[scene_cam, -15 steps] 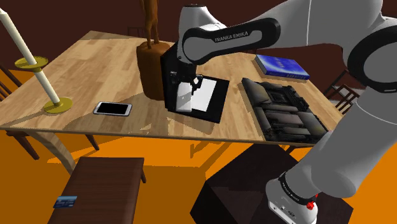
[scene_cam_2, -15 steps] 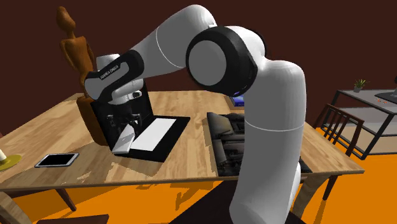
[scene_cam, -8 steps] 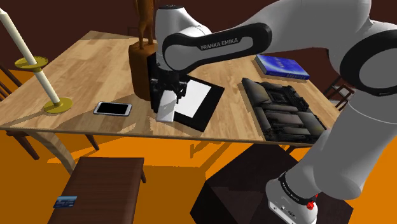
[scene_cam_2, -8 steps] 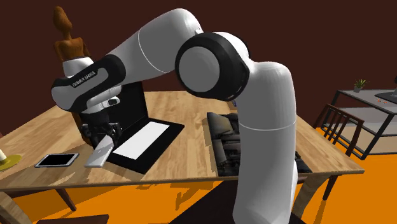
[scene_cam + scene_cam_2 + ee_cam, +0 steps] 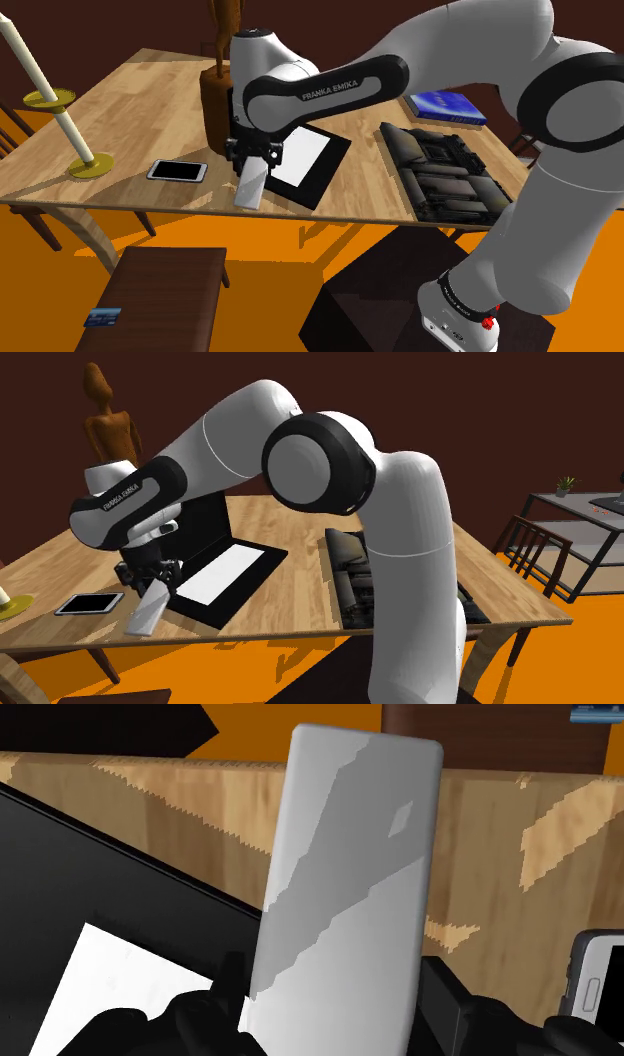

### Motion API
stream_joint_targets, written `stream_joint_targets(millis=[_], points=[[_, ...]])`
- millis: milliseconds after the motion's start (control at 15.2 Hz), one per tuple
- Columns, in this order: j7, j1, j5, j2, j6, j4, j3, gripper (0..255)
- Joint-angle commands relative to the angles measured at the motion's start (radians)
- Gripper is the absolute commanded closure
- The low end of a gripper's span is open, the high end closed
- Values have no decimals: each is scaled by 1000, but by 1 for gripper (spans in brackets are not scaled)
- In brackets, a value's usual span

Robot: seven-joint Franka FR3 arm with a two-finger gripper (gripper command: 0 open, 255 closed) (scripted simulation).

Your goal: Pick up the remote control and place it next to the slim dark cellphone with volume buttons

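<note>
One black two-finger gripper [image 5: 256, 157] clamps the flat pale-grey rectangular remote [image 5: 251, 186] above the wooden tabletop [image 5: 140, 90]. Looks mid-carry; next, lower it beside the nearby slim dark-screened cellphone [image 5: 178, 171].

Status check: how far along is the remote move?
Done: the grey remote is clasped by the end effector. In hand: it hangs tilted over the table's front edge, short of the phone. Left: carry it beside the phone, set it down, release.

Ext cams behind stand [image 5: 372, 292], wrist cam close
</note>
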Motion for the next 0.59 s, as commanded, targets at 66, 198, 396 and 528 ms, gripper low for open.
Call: stream_joint_targets(millis=[66,198,396,528], points=[[2,4,-4,16,38,-18,2,255],[4,5,-8,28,61,-30,0,255],[8,7,-14,48,97,-46,-2,255],[8,7,-14,48,97,-46,-2,255]])
